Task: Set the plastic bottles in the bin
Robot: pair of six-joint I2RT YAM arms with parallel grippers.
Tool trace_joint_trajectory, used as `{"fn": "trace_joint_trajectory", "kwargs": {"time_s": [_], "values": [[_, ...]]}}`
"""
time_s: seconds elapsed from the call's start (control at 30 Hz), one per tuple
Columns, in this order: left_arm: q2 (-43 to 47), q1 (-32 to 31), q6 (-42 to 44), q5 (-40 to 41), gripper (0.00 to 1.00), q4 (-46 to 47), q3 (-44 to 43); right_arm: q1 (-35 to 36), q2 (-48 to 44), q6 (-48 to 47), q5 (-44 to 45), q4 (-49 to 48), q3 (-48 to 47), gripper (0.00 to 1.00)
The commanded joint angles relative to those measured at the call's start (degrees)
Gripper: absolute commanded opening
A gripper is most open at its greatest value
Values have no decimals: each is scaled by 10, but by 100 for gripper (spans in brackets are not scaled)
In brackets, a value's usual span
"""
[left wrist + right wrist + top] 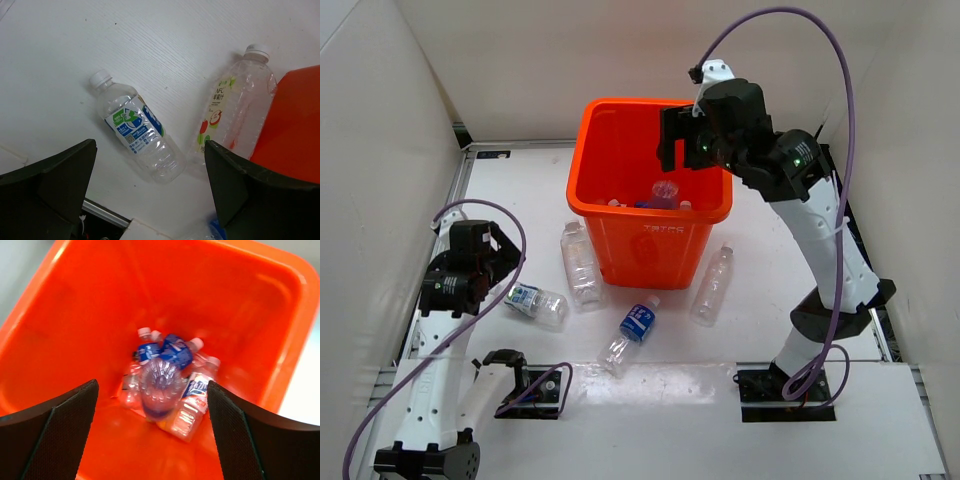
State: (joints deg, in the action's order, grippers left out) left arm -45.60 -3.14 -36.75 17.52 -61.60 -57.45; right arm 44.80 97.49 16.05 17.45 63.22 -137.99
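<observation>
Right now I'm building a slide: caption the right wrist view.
Open right pincer over the bin, one loose bottle below it, more bottles at the bottom.

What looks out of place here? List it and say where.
Four plastic bottles lie on their sides on the table outside the bin: one at far left, one beside the bin's left side, one in front, one to its right. A blurred bottle hangs base-up inside the bin beneath the open right fingers, apparently dropping.
</observation>
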Motion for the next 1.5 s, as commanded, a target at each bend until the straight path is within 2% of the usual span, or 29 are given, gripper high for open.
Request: {"fn": "trace_joint_trajectory", "kwargs": {"time_s": [0.0, 0.07, 0.13, 0.2, 0.23, 0.27, 0.3, 0.33, 0.37, 0.4, 0.43, 0.47, 0.53, 0.63, 0.67, 0.77, 0.9, 1.0, 1.03, 1.1, 1.13, 1.47], "values": [[4, -2, -10, -1, 100, 10, 7, -7, -11, -3, 64, 6, -19, 90], [4, -1, -13, -1, 100, 10, 9, -29, -11, 0, 50, -1, -57, 90], [3, -1, -25, -1, 100, 4, 12, -47, -19, 13, 83, -11, -72, 90], [3, -1, -25, -1, 100, 5, 11, -107, -55, 44, 93, -47, -60, 90], [2, -1, -24, 1, 100, 4, 10, -134, -63, 81, 68, -61, -41, 90], [1, -1, -24, 1, 100, 3, 9, -235, -84, 128, 15, -68, -14, 90], [0, -1, -23, 1, 100, 3, 8, -271, -104, 151, -13, -74, -1, 90], [0, -1, -22, 3, 100, 2, 8, -308, -112, 191, -104, -86, 41, 90], [-2, -1, -21, 6, 100, 1, 9, -407, -127, 228, -129, -91, 79, 90], [-1, -1, -20, 8, 100, 3, 9, -434, -135, 244, -151, -92, 113, 90], [-2, -1, -18, 8, 100, 2, 9, -464, -139, 269, -208, -89, 132, 90], [-4, -1, -18, 10, 100, 1, 9, -512, -147, 283, -220, -83, 185, 90], [-6, -1, -16, 9, 100, 4, 9, -532, -153, 285, -249, -74, 241, 90], [-9, -1, -20, 2, 100, 9, 14, -528, -158, 264, -293, -64, 332, 90], [-12, -1, -23, 2, 100, 9, 16, -524, -161, 259, -302, -68, 409, 90], [-14, -1, -25, 2, 100, 13, 23, -488, -160, 248, -299, -76, 520, 90], [-15, 0, -17, 8, 100, 14, 24, -456, -120, 228, -303, -72, 600, 90], [-18, -1, -14, 8, 100, 11, 22, -476, -45, 183, -374, -75, 592, 90], [-19, -1, -11, 8, 100, 12, 23, -470, 5, 159, -370, -60, 580, 90], [-20, -1, -9, 7, 100, 13, 21, -459, 37, 118, -338, -28, 552, 90], [-22, 0, -8, 8, 100, 13, 20, -432, 73, 109, -331, -8, 537, 90], [-15, -1, 9, 30, 100, -5, 14, -336, 147, 67, -268, 5, 545, 90]]}}
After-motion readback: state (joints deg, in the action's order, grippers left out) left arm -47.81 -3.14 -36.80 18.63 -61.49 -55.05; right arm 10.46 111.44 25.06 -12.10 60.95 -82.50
